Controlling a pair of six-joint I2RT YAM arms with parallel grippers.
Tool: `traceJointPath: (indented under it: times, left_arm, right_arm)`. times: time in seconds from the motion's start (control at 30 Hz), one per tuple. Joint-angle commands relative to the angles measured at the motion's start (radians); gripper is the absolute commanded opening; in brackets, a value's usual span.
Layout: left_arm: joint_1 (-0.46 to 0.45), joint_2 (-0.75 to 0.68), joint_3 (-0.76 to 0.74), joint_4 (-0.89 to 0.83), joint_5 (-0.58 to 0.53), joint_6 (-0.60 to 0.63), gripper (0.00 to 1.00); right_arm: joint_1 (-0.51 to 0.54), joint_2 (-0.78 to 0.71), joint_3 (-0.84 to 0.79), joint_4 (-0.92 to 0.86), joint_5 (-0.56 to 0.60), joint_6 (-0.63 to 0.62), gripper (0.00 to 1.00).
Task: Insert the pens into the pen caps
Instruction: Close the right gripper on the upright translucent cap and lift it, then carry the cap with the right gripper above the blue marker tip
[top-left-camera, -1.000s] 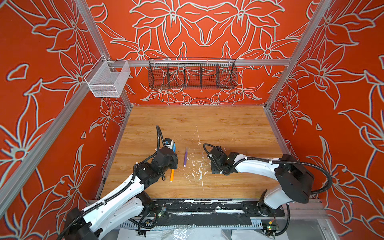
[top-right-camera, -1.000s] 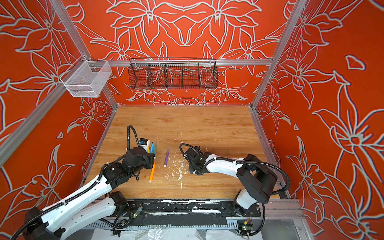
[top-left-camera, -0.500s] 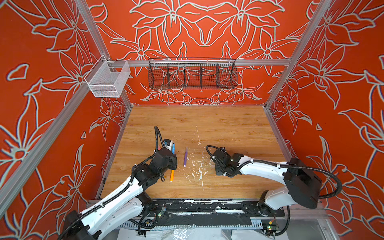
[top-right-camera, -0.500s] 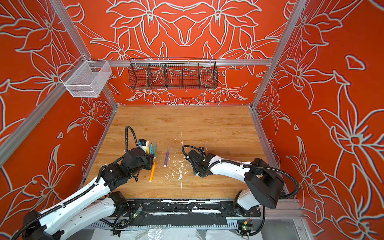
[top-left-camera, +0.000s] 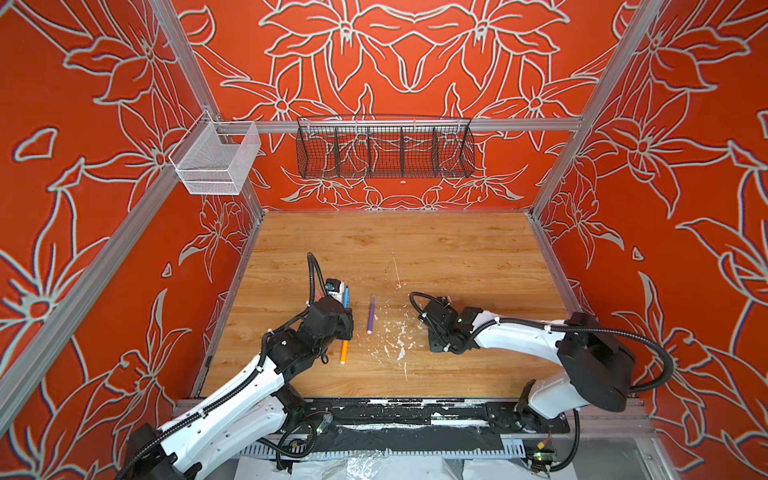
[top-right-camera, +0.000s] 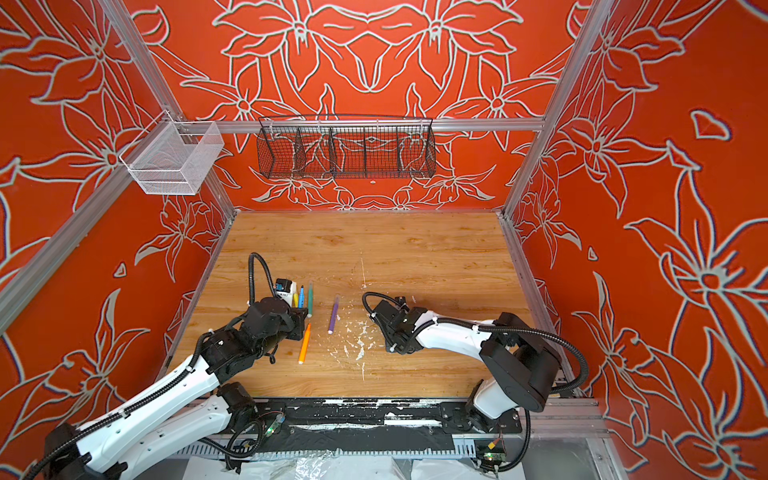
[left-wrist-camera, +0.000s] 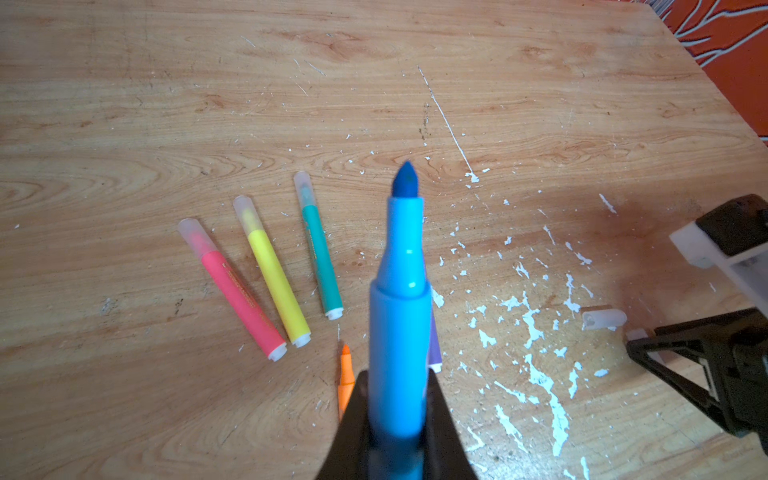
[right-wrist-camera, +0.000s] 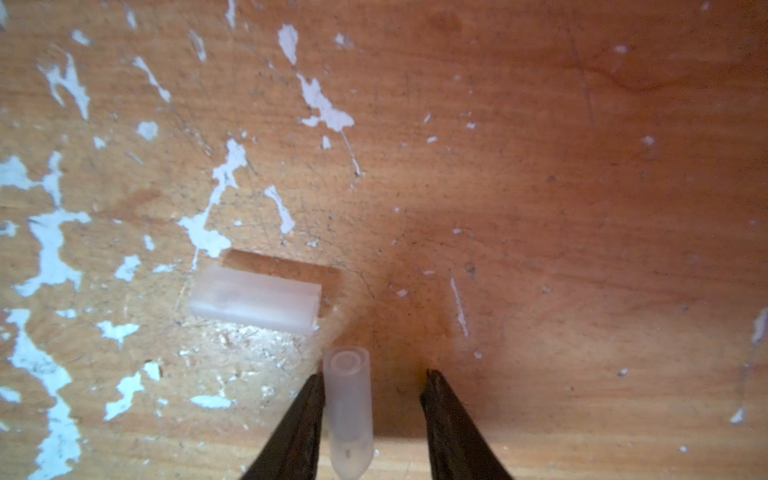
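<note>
Right gripper (right-wrist-camera: 374, 374) straddles a cap (right-wrist-camera: 347, 399) lying on the table (right-wrist-camera: 582, 166). Its jaws are narrow but not closed: one touches the cap, the other stands clear. A spare cap (right-wrist-camera: 255, 301) lies just beside. Left gripper (left-wrist-camera: 398, 378) is clamped on the blue pen (left-wrist-camera: 401, 291), bare tip pointing outward, apparently so a cap can be pushed on. Nearby, the pink pen (left-wrist-camera: 232, 291), yellow pen (left-wrist-camera: 274, 282) and green pen (left-wrist-camera: 320, 257) lie capped. The orange pen (left-wrist-camera: 345, 374) lies uncapped, probably waiting its turn.
</note>
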Motion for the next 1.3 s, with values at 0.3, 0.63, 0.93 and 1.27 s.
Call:
traceJointPath:
  times: [0.3, 0.63, 0.93, 1.27]
  left_arm:
    - [0.004, -0.031, -0.012, -0.009, 0.009, -0.008, 0.00]
    - [0.005, -0.035, -0.015, -0.006, 0.014, -0.006, 0.00]
    - [0.004, -0.072, -0.021, 0.055, 0.217, 0.032, 0.00]
    - [-0.024, 0.043, 0.032, 0.132, 0.472, -0.022, 0.00]
  right_arm:
    - [0.006, 0.071, 0.015, -0.008, -0.035, -0.006, 0.29]
    - [0.006, 0.069, 0.017, -0.017, -0.027, -0.006, 0.20]
    - [0.006, -0.043, -0.014, -0.008, 0.022, 0.033, 0.18]
    - [0.007, -0.243, -0.020, 0.028, 0.104, 0.053, 0.11]
